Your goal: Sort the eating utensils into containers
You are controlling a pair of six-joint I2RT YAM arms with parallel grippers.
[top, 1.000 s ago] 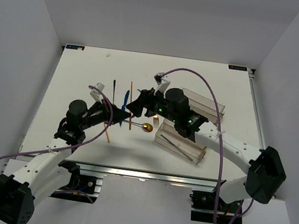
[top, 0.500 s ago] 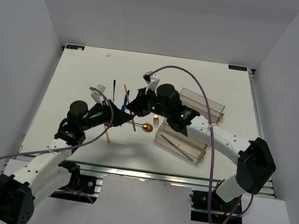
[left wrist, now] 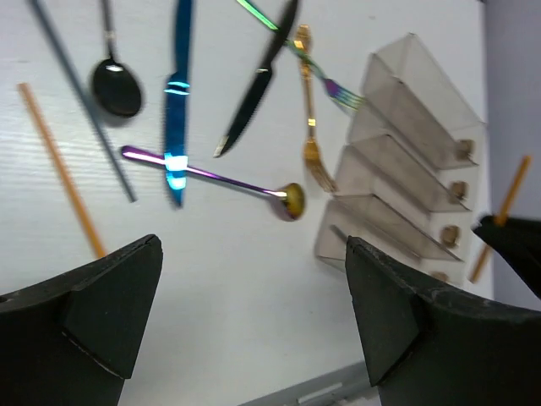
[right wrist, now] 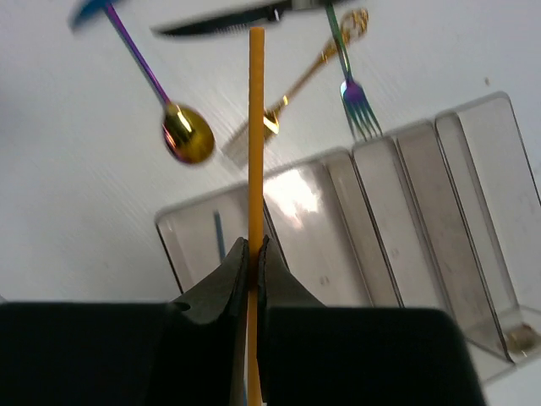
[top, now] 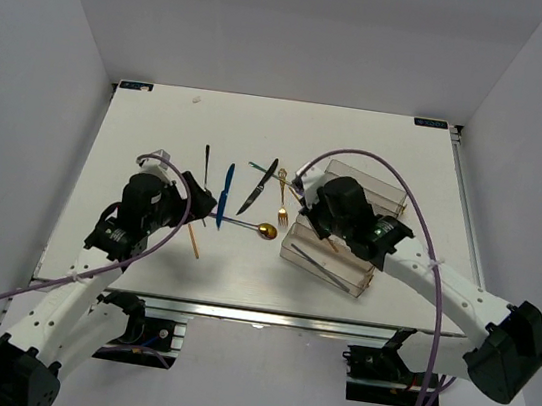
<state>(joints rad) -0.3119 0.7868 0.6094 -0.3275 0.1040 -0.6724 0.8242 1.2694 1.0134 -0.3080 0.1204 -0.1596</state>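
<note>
My right gripper (right wrist: 252, 249) is shut on a wooden chopstick (right wrist: 255, 127) and holds it above the clear organizer tray (right wrist: 397, 211). From the top view, this gripper (top: 313, 205) hangs over the tray's (top: 394, 196) left end. My left gripper (left wrist: 254, 275) is open, holds nothing and hovers near the table's front left (top: 196, 196). On the table lie a black spoon (left wrist: 117, 85), a blue knife (left wrist: 177, 101), a black knife (left wrist: 254, 93), a gold fork (left wrist: 309, 127), an iridescent fork (left wrist: 317, 72), a purple-handled spoon (left wrist: 211, 173), another wooden chopstick (left wrist: 61, 169) and a dark grey chopstick (left wrist: 84, 110).
A thin dark utensil (top: 321, 264) lies in the tray's nearest compartment. The loose cutlery is spread between the two grippers, left of the tray. Grey walls stand close round the white table (top: 160, 127).
My left gripper let go of the wooden chopstick, opened wide and drew back to the left. The right gripper shut on that chopstick and carried it right, over the tray.
</note>
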